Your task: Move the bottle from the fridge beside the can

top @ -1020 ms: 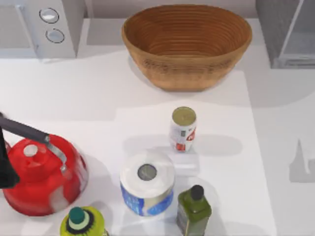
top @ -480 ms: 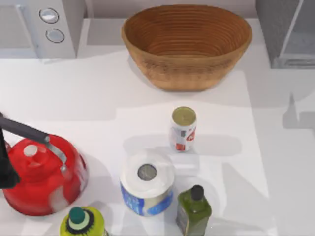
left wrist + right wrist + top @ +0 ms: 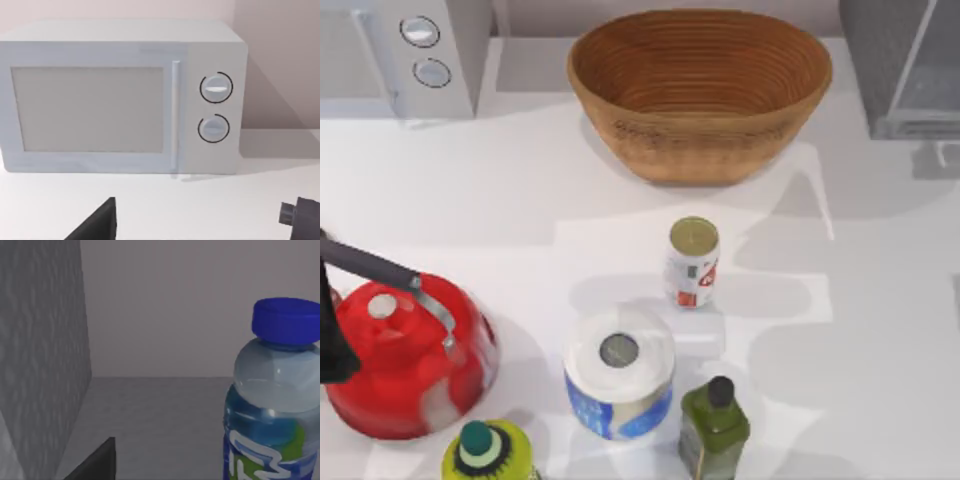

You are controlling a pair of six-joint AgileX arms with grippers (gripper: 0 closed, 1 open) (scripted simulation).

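The bottle [image 3: 274,405], clear bluish plastic with a blue cap and blue-green label, stands upright inside the fridge [image 3: 40,365], close in front of my right gripper [image 3: 200,467]. One dark finger [image 3: 97,462] sits wide to the side, apart from the bottle, and the gripper is open with nothing held. In the top view the fridge [image 3: 900,65] is at the back right corner. The white and red can [image 3: 692,262] stands mid-table. My left gripper [image 3: 200,225] is open, parked at the table's left and facing the microwave [image 3: 120,100].
A wicker basket [image 3: 700,90] stands at the back centre and the microwave [image 3: 405,55] at the back left. A red kettle [image 3: 405,355], a paper roll [image 3: 619,372], a dark green bottle [image 3: 715,425] and a yellow-green bottle [image 3: 485,452] crowd the front.
The right arm's shadow has swept across the table's right side toward the fridge. The can and the other objects have not moved, nor has the left arm.
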